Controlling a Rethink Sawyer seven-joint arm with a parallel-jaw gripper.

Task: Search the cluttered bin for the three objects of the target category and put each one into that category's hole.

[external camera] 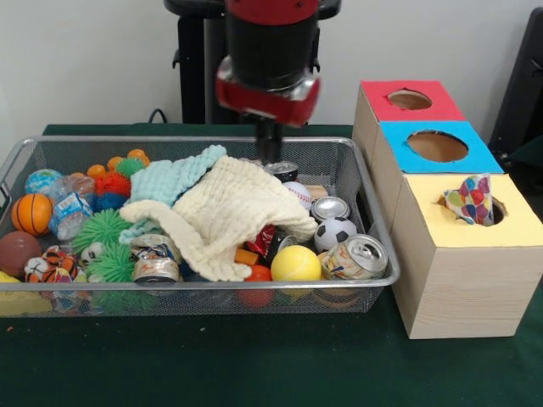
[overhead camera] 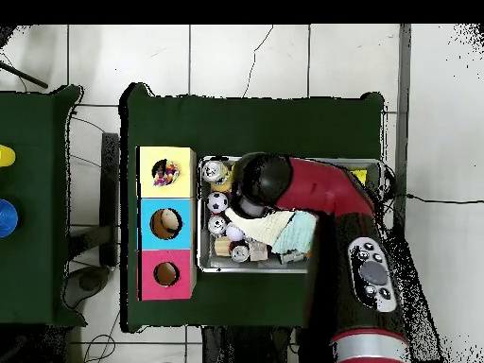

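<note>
Yellow ball (external camera: pixel 295 264) nearest; cream cloth (external camera: pixel 229 212) covers bin (external camera: pixel 373 208) clutter; gripper (external camera: pixel 270 151) state unclear.

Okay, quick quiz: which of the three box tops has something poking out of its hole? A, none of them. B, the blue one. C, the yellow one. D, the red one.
C: a crumpled, colourfully patterned item sticks up out of the hole in the yellow box, while the red box and blue box have nothing protruding.

Green cloth (external camera: pixel 254 365) covers the table; white tiled floor (overhead camera: pixel 246 57) and grey wall (external camera: pixel 85 59) surround it.
</note>
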